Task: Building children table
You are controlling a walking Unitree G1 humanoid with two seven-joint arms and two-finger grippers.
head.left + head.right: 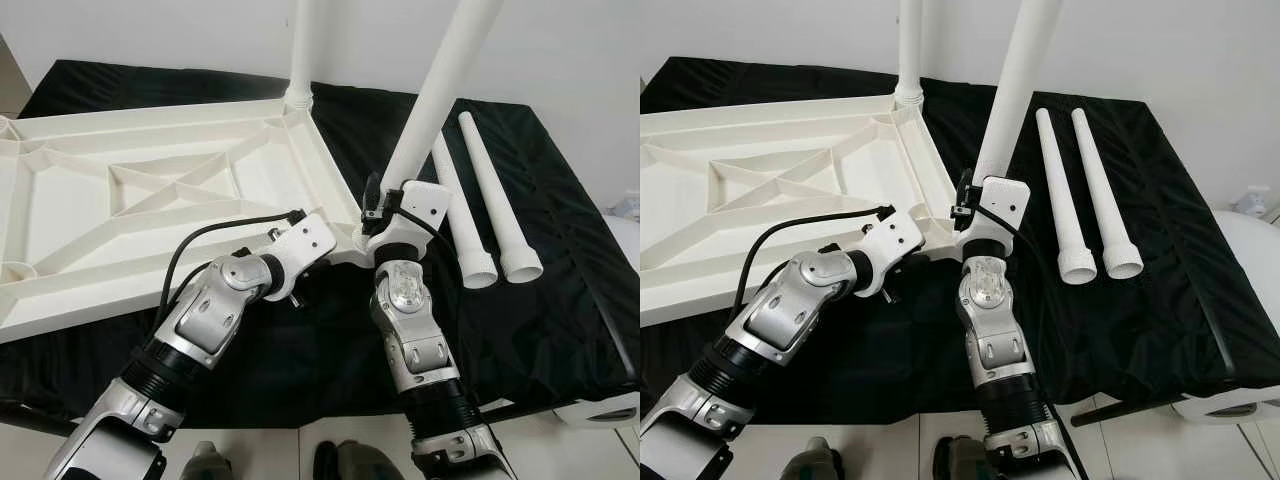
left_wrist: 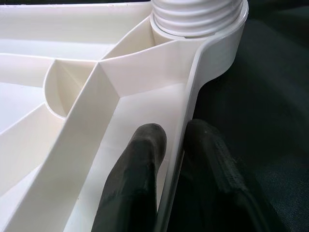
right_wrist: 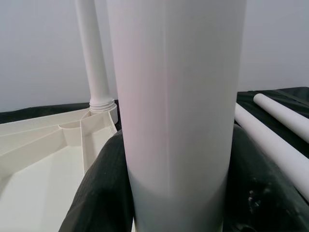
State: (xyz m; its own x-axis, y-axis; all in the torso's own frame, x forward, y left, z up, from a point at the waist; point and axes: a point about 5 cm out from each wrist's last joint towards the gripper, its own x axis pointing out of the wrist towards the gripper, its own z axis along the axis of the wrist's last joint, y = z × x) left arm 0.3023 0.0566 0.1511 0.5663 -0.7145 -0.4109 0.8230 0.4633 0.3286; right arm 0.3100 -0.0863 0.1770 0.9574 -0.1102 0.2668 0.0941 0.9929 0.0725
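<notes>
A white plastic tabletop (image 1: 120, 200) lies upside down on a black cloth, its ribbed underside up. One white leg (image 1: 302, 50) stands screwed into its far right corner. A second white leg (image 1: 440, 90) rises from the near right corner, and my right gripper (image 3: 176, 193) is shut on its lower part, a black finger on each side. My left gripper (image 2: 176, 145) is shut on the tabletop's rim (image 2: 190, 121) just short of that corner, one finger (image 2: 142, 159) inside the rim and one outside. The leg's threaded base (image 2: 195, 17) sits in the corner socket.
Two loose white legs (image 1: 495, 200) lie side by side on the black cloth (image 1: 560, 250) to the right of my right arm. A white wall stands behind the table. The cloth's front edge runs just before my arms, with light floor below.
</notes>
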